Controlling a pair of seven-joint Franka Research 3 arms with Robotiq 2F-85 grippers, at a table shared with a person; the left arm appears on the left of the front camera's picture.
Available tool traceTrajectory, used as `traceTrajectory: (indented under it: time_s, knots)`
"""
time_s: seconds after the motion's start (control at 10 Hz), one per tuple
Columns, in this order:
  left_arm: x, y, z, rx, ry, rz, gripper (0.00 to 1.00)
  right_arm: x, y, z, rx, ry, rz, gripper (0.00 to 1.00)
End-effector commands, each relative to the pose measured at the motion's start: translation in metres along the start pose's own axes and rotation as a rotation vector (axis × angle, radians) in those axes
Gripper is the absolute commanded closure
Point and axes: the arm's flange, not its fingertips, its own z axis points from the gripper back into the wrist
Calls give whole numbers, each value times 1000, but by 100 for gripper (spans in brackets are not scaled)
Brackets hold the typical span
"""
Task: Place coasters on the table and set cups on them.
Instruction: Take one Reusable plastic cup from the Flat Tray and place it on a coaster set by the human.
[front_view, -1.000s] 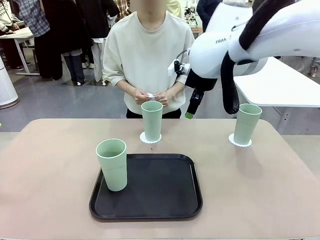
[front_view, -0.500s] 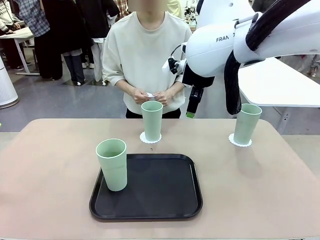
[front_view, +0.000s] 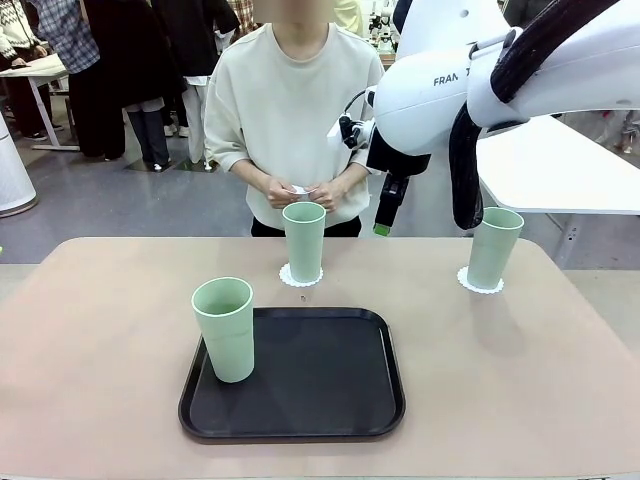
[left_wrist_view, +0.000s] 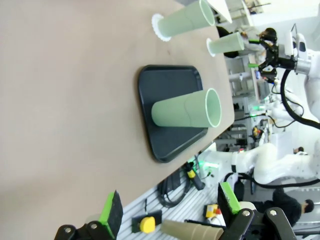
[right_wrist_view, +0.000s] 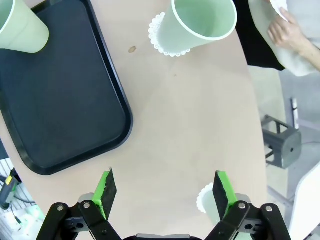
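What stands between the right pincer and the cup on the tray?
Nothing visible does. The right pincer hangs open above bare table; between it and the cup lies only the flat black tray.

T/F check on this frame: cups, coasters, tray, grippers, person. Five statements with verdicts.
1. Two cups stand on coasters on the table. True: the middle cup is on the middle coaster, and the right cup is on the right coaster.
2. The third cup lies on its side on the tray. False: it stands upright near the tray's left edge.
3. The right gripper is shut on a cup. False: it is open and empty, above the table.
4. The left gripper is open. True.
5. The person's hands hold a small white thing. True.
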Motion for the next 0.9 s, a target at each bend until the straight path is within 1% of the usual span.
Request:
traceTrajectory:
  time_s: [0.0,0.2,0.3,0.4,0.5,0.7,0.8]
  knots:
    - [0,0,1,-17,-5,-7,0,0,-2,-1,7,-24,1,0]
    - [0,0,1,-17,-5,-7,0,0,-2,-1,7,-24,1,0]
    - [0,0,1,-17,-5,-7,0,0,0,0,0,0,0,0]
    - [0,0,1,-17,-5,-7,0,-15,12,15,-27,-105,-396,0]
    - [0,0,1,-17,-5,-7,0,-35,27,28,-5,-66,-592,0]
    - [0,0,1,-17,-5,-7,0,-77,48,48,49,29,-741,0]
    - [0,0,1,-17,-5,-7,0,-93,55,55,86,55,-765,0]
